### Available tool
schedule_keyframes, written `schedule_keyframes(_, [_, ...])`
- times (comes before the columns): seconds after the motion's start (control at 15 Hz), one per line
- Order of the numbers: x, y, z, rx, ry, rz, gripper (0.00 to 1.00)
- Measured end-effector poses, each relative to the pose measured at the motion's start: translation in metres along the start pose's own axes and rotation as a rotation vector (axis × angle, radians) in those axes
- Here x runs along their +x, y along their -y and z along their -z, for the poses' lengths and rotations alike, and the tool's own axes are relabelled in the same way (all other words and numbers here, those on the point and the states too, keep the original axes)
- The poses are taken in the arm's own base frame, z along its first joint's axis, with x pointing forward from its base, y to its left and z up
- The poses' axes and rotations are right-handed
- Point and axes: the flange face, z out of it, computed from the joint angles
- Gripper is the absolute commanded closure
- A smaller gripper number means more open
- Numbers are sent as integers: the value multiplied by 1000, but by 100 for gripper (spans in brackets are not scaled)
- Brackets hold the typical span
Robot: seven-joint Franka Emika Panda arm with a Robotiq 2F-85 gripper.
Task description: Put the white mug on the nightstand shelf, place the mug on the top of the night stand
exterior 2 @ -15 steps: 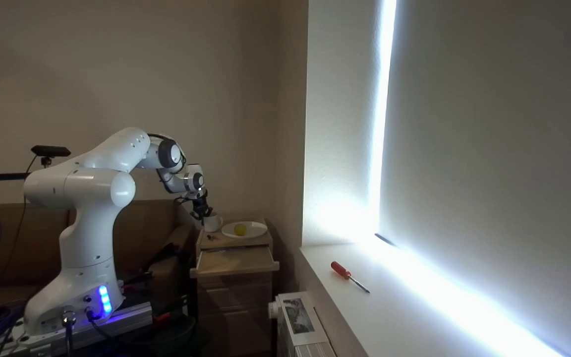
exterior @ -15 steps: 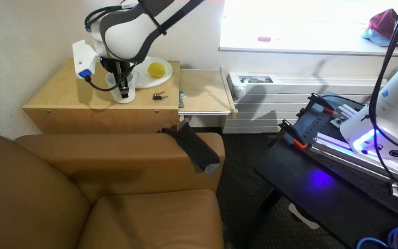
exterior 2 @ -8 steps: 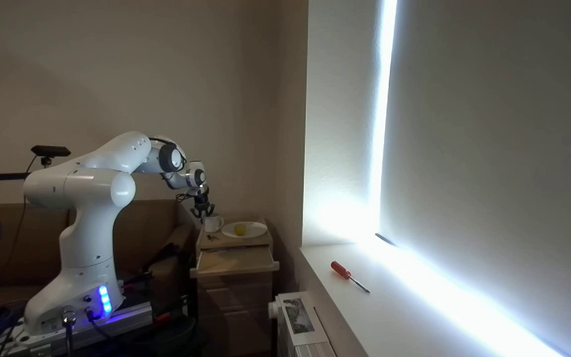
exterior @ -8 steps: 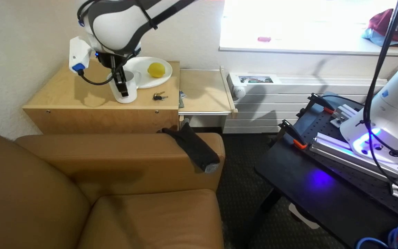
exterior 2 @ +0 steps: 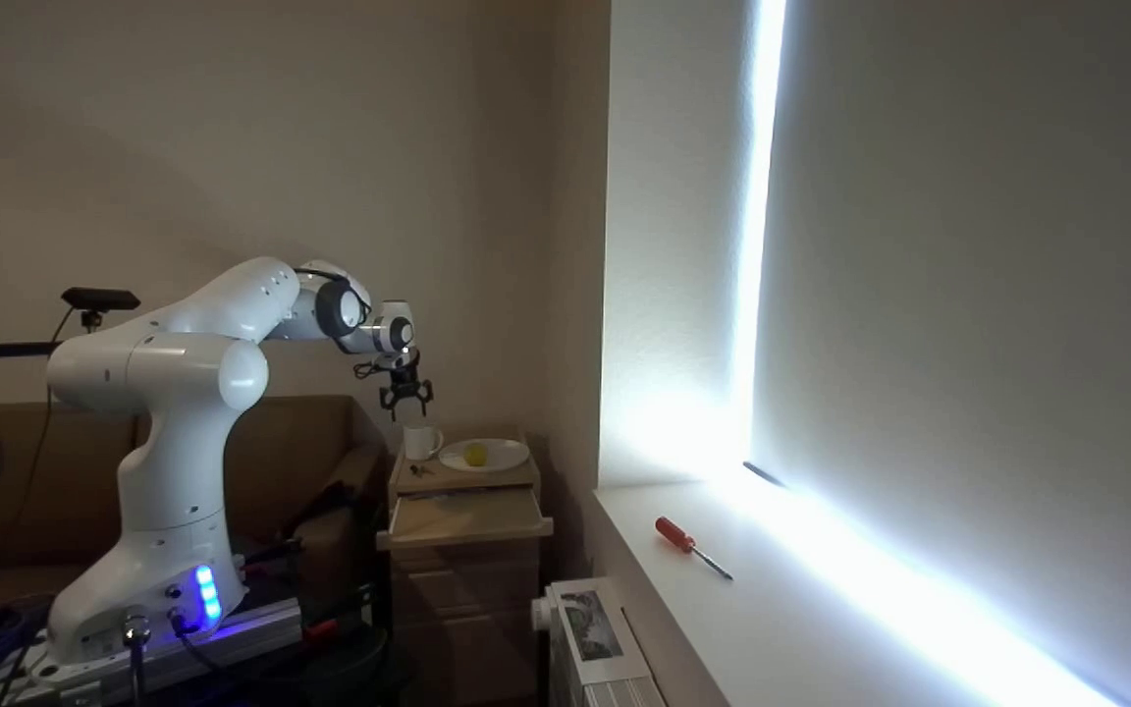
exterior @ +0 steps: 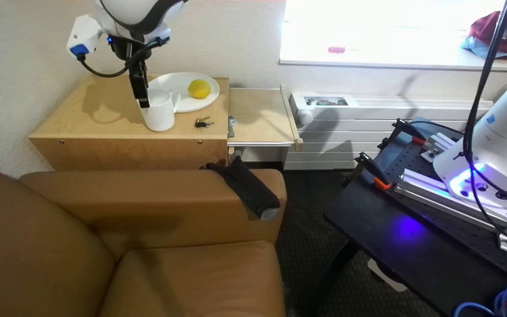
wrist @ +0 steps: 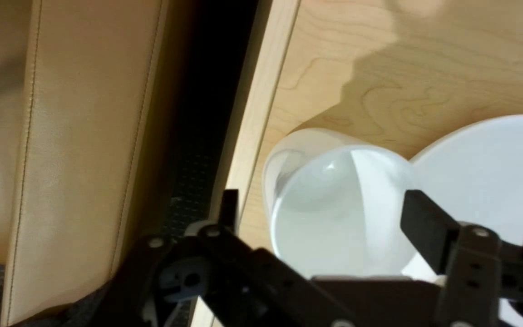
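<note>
White mug (exterior: 160,116): found upright, long axis vertical, nightstand bench (exterior: 117,128) beneath it, plate (exterior: 172,82) beside it. Jaws: spread apart, nothing clamped, just above the mug's mouth; placing was judged done, a straight lift needed.

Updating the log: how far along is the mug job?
Looks done: the white mug stands upright on top of the nightstand.
In hand: nothing; the gripper hangs open over the mug in an exterior view.
Left: probably only backing away, since its fingers show either side of the mug in the wrist view.
</note>
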Motion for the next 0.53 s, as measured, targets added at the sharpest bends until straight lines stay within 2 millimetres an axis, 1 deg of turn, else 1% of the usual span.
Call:
schedule_keyframes(0.07, [-3, 2, 13, 8, 16, -1, 0])
schedule_keyframes(0.13, [-6, 5, 30, 18, 36, -2, 0])
schedule_keyframes(0.27, [-14, 11, 72, 52, 113, -6, 0])
schedule_keyframes(0.47, [-21, 18, 141, 98, 293, 2, 0])
schedule_keyframes(0.53, [-20, 18, 158, 104, 330, 11, 0])
